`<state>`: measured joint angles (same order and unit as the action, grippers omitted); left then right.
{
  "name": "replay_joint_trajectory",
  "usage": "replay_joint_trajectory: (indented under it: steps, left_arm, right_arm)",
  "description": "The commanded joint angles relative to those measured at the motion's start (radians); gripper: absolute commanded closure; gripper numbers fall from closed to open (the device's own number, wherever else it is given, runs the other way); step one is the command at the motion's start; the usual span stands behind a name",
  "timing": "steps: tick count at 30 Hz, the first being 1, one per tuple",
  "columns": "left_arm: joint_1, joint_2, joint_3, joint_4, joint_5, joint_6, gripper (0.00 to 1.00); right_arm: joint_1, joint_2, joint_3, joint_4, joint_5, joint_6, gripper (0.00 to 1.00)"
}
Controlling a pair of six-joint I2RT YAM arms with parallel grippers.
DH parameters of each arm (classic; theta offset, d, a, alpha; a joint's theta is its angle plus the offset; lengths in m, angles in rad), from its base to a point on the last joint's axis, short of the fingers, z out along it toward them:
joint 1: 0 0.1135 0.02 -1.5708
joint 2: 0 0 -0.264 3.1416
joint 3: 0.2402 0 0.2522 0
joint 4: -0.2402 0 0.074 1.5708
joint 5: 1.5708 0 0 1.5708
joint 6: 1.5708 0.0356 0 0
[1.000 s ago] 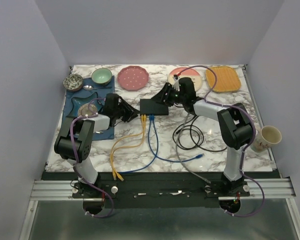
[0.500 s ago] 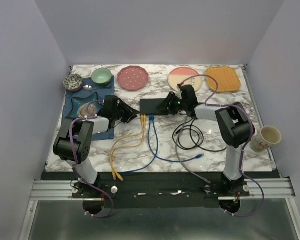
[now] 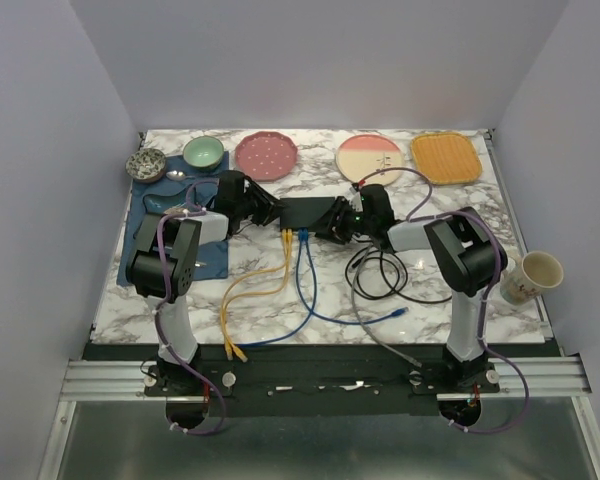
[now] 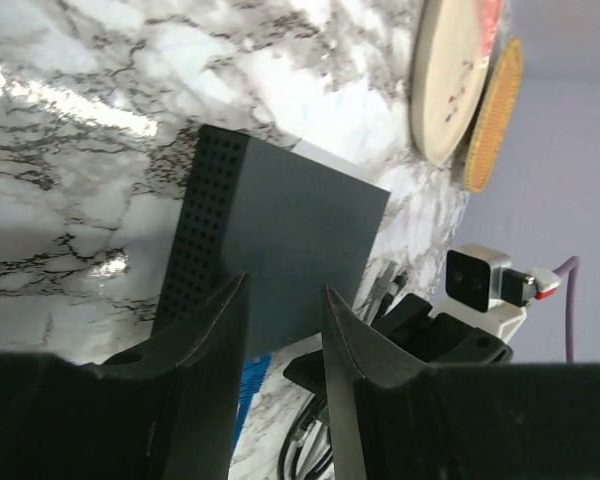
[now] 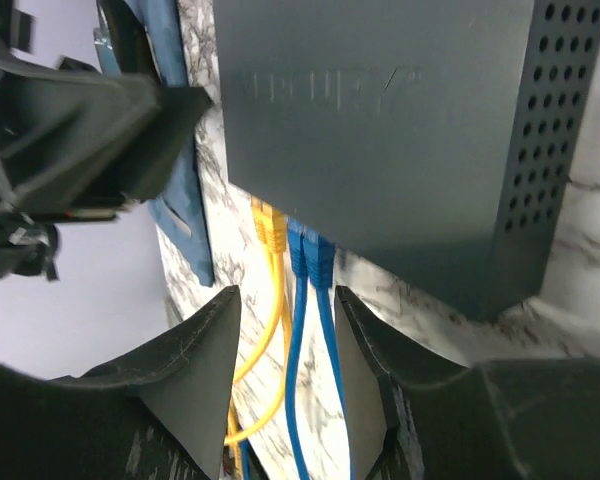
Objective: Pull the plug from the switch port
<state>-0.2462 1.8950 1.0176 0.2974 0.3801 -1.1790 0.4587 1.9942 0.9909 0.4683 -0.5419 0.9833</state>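
Black box: the switch point(image 3: 308, 212), a flat matte-black rectangular box, lies flat on the white marble-patterned table point(image 3: 430, 300); it sits at the centre of the overhead frame, a little above the middle; its socket edge faces the bottom of that frame.
Sockets: two blue plugs point(image 5: 310, 255) and two yellow plugs point(image 5: 270, 225) are all seated in the switch; in the right wrist frame they sit left of centre, under the box's lower edge; their blue cables point(image 5: 305, 400) and the yellow ones trail down the frame.
Left arm: the left gripper point(image 4: 285, 320) is at the left end of the switch in the overhead frame; its fingers stand parted, grasping nothing visible; the box's near corner shows in the gap at bottom centre of its own frame; whether they touch it cannot be told.
Right arm: the right gripper point(image 5: 285, 330) is at the box's lower right in the overhead frame; fingers parted and unclenched; the blue cables run through the gap, clear of both fingers.
Far edge: a pink speckled round plate point(image 3: 266, 155) and an orange ribbed rectangular plate point(image 3: 446, 157) lie along the top of the table.
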Motion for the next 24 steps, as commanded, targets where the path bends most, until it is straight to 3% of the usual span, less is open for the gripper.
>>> replay_joint_trajectory:
  steps: [1,12,24]
  left_arm:
    - [-0.015,0.042,0.033,-0.003,0.068,-0.007,0.58]
    - [-0.015,0.116,0.102,-0.012,0.131,0.005,0.58]
    - [-0.016,0.133,0.038,-0.021,0.132,0.013,0.58]
  right_arm:
    - [0.02,0.063,0.043,0.026,-0.03,0.06,0.5]
    - [0.037,0.11,0.043,0.03,0.045,0.144,0.5]
    - [0.017,0.129,0.017,0.076,0.109,0.207,0.55]
